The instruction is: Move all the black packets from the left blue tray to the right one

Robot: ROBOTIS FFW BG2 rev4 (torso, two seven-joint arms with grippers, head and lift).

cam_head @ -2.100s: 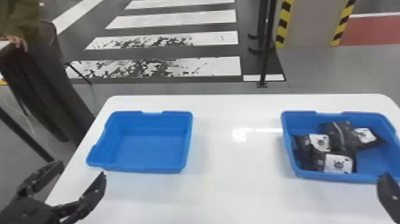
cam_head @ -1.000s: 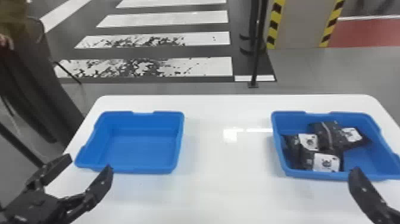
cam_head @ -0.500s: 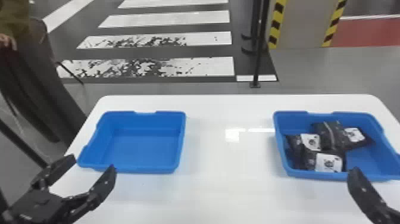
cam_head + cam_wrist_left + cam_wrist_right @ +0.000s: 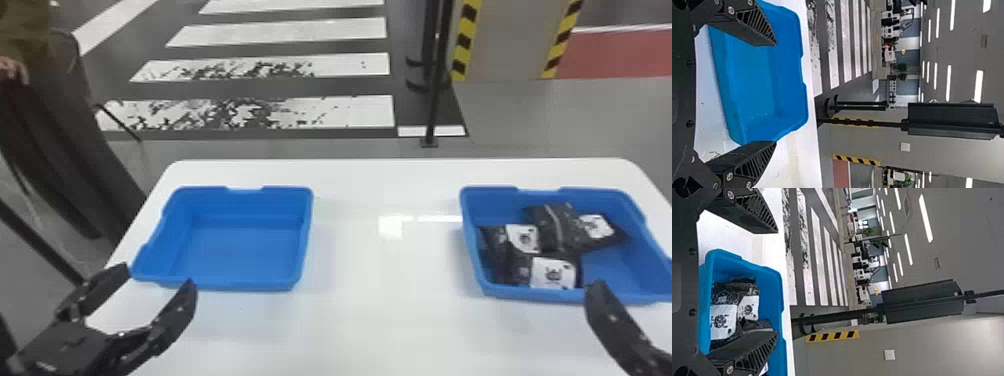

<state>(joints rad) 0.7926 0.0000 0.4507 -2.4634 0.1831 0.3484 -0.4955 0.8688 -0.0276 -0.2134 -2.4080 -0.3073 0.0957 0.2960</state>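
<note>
1. The right gripper has its two fingers spread wide, with nothing pinched between them; in the head view one fingertip overlaps the near rim of the right blue tray. I cannot tell whether they touch.
2. The left gripper is spread too and holds nothing. Its tips are near the close left corner of the left blue tray; contact there is unclear.
3. The black packets lie within the right tray, bunched and overlapping toward its left side and middle, white labels showing.
4. Bare blue floor shows in that tray's near right part, and across the left tray.
5. A broad stretch of white table separates the trays, running on toward the near side. A narrower strip lies between the trays and the table's far edge.
6. Raised walls ring both trays; the right one's near wall stands close to the packets.
7. Beyond the far edge, a black pole stands on the floor, with yellow-and-black stripes behind it.
</note>
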